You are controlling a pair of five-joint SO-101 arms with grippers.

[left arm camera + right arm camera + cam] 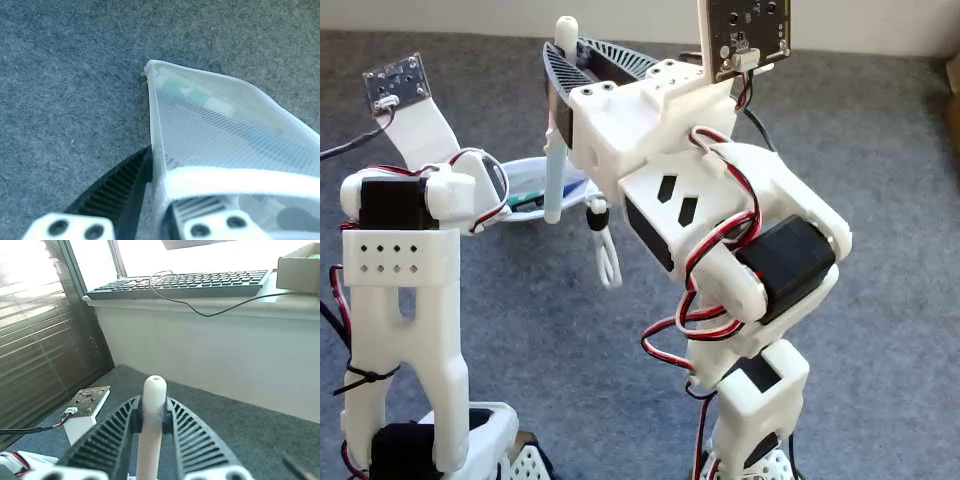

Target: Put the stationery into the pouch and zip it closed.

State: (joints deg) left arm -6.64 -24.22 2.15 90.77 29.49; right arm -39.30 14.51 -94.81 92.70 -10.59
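Right pincer [151, 415] clamped on a white pen [154, 390], held upright. In the high view the pen stands at 11 o'clock from centre, its lower end at the mesh pouch [225, 135]; contact, cannot tell. Pouch hangs over the grey desk [880, 150] at 10 o'clock. Left pincer [159, 182] closed on the pouch's open edge, one finger outside, one inside. Green-and-white stationery [200, 95] shows through the mesh. White cord loop [608, 255] at 4 o'clock of the pouch
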